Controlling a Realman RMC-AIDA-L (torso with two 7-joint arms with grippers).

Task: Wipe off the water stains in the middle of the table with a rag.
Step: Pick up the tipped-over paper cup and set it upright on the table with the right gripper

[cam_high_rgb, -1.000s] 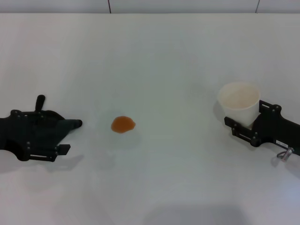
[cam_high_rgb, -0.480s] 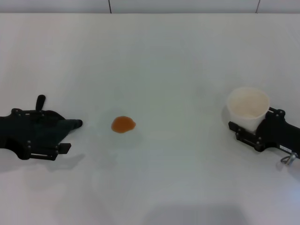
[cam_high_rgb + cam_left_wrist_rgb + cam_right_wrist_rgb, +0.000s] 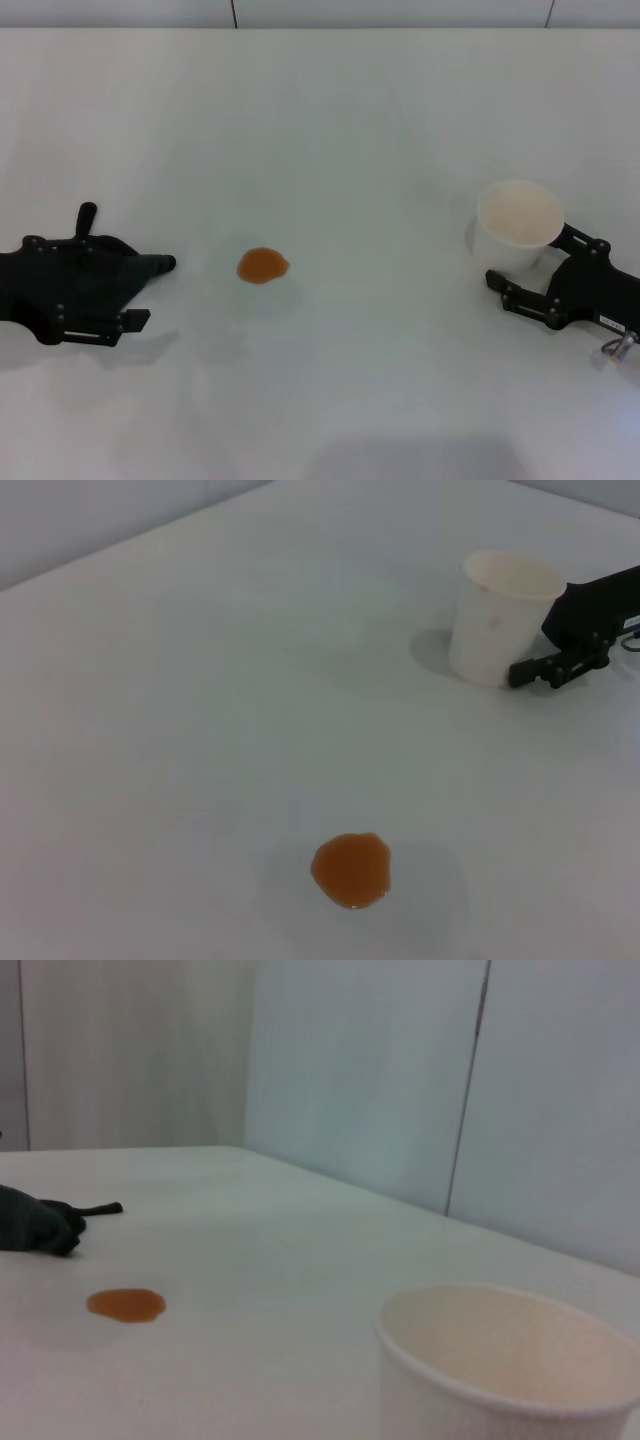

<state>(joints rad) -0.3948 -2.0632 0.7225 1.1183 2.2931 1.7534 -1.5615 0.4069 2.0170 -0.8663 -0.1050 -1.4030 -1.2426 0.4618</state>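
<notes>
The water stain is a small orange-brown blot near the middle of the white table. It also shows in the left wrist view and the right wrist view. My left gripper is held just above the table left of the stain, with the dark rag bunched in it. One pointed corner of the rag reaches toward the stain. The rag also shows in the right wrist view. My right gripper is open at the right, its fingers on either side of a white paper cup.
The paper cup stands upright on the table at the right, and also shows in the left wrist view and the right wrist view. A pale wall runs along the table's far edge.
The right gripper carried the cup slightly to the right, then opened wider around it while the cup stayed standing. The left gripper, rag and stain have not moved.
</notes>
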